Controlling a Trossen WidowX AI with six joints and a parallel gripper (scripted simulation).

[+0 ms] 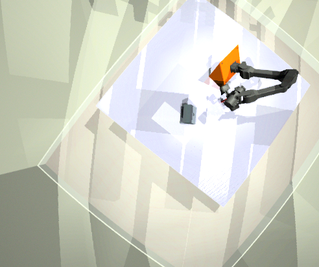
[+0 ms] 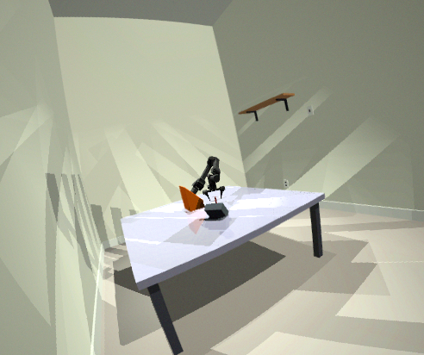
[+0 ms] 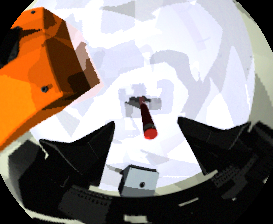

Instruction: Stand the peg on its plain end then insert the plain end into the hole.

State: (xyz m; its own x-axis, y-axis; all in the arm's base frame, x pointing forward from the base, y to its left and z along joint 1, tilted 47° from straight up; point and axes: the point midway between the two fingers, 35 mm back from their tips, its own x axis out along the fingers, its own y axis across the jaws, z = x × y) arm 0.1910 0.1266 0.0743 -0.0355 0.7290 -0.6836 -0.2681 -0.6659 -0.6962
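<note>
The red peg (image 1: 224,100) (image 2: 215,200) (image 3: 146,116) stands upright on the table, with a dark red body below its bright red top end. Its foot is in shadow in the wrist view. My gripper (image 2: 215,197) (image 3: 147,122) is open and empty, pointing down above the peg, with one finger on each side and no contact visible. The grey sloped panel (image 1: 188,114) (image 2: 216,210) (image 3: 137,181) stands near the peg, with a dark hole in its face in the wrist view. The peg is outside that hole.
An orange wedge-shaped block (image 1: 225,67) (image 2: 189,200) (image 3: 29,82) stands beside the arm's base, to the left of the fingers in the wrist view. The white table (image 1: 163,152) (image 2: 157,254) carries everything. A brown wall shelf (image 2: 266,104) hangs far behind.
</note>
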